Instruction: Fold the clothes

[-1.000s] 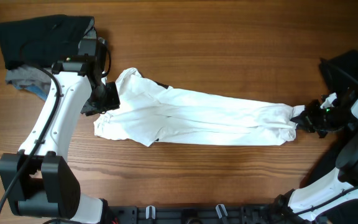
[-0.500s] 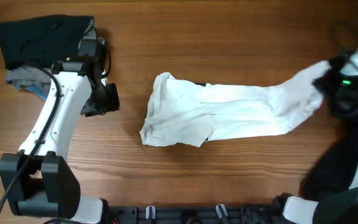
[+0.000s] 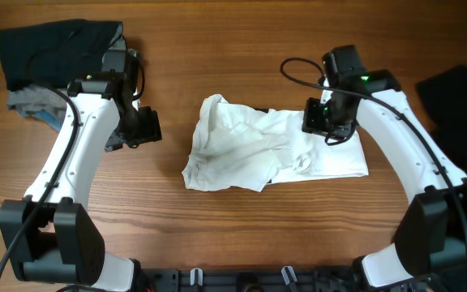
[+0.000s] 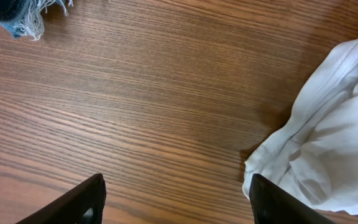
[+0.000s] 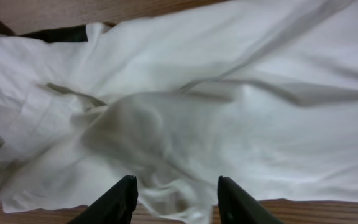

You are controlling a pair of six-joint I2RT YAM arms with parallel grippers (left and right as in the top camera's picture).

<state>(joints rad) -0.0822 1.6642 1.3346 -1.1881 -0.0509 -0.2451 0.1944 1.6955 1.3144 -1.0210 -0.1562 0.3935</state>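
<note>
The white T-shirt [image 3: 258,154] lies crumpled and doubled over on the middle of the table. My right gripper [image 3: 327,123] hovers over its right part, jaws open and holding nothing; in the right wrist view the open fingers [image 5: 176,199] hang just above wrinkled white fabric [image 5: 229,112]. My left gripper [image 3: 143,128] is open and empty, left of the shirt and apart from it; in the left wrist view its fingers [image 4: 176,202] frame bare wood, with the shirt's left edge [image 4: 334,130] at the right.
A folded black garment [image 3: 55,47] lies at the back left on grey and blue-denim pieces [image 3: 32,104]; a frayed denim edge [image 4: 14,14] shows in the left wrist view. Another black garment [image 3: 460,93] lies at the right edge. A black strip [image 5: 58,34] shows beside the shirt.
My right gripper carried the shirt's right end up and over to the left, laid it on the shirt's middle and let go. My left gripper released the shirt and stays left.
</note>
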